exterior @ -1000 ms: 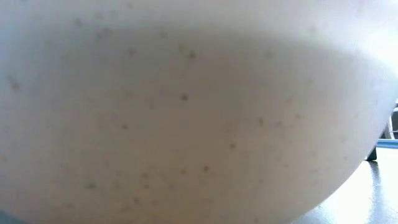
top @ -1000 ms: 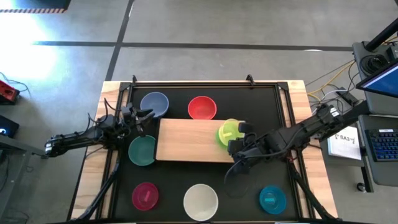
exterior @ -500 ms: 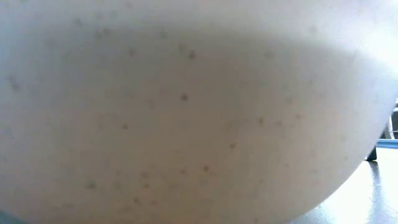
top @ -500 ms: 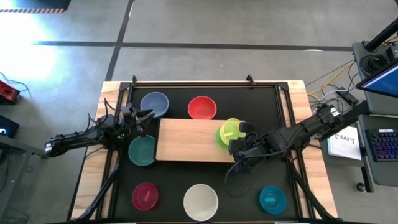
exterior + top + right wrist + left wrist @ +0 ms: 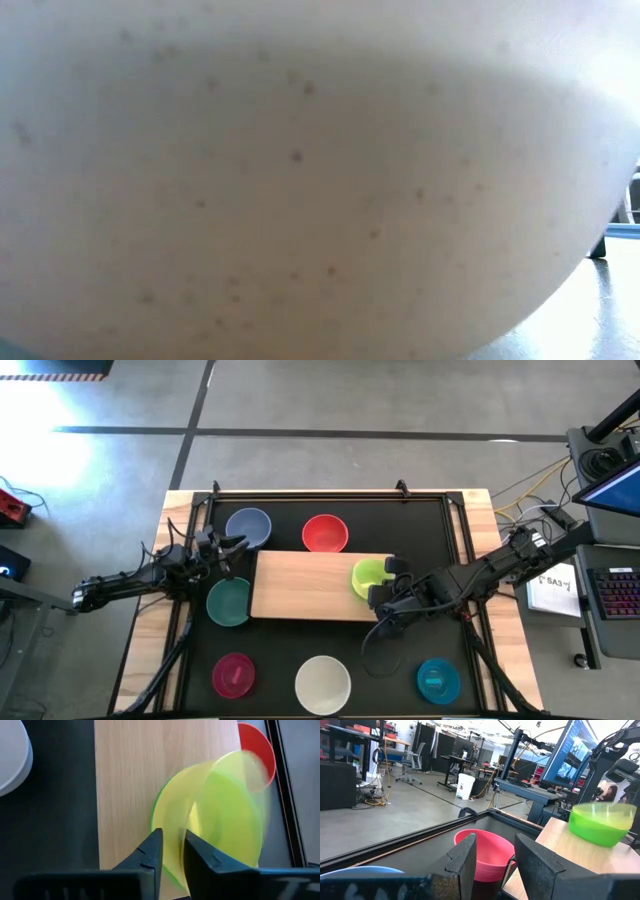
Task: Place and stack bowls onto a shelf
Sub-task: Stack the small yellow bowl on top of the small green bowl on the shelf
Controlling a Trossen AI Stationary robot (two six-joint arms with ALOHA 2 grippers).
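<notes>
The pale wood shelf (image 5: 305,585) lies mid-table. A green bowl (image 5: 156,812) stands on its right end, with the yellow-green bowl (image 5: 369,576) (image 5: 225,815) nested in it, blurred in the right wrist view. My right gripper (image 5: 384,584) (image 5: 173,851) is at that stack's right rim, open by a narrow gap. My left gripper (image 5: 238,544) (image 5: 495,865) hovers open beside the blue-grey bowl (image 5: 248,526). The red bowl (image 5: 324,532) and teal-green bowl (image 5: 229,601) rest on the black tabletop. My right gripper reaches in level from the table's right, one finger (image 5: 152,851) on each side of the yellow-green bowl's near rim (image 5: 175,827). The bowl is blurred, and I cannot tell whether the fingers touch it.
The magenta bowl (image 5: 233,675), cream-white bowl (image 5: 322,684) and teal-blue bowl (image 5: 437,680) stand along the near edge. The cream-white bowl (image 5: 300,180) fills the low view. The shelf's left and middle are bare. A raised black frame (image 5: 330,494) borders the tabletop.
The yellow-green bowl, tilted at the right gripper a second ago, has dropped level into the green bowl on the shelf's right end. Both arms have stayed nearly still.
</notes>
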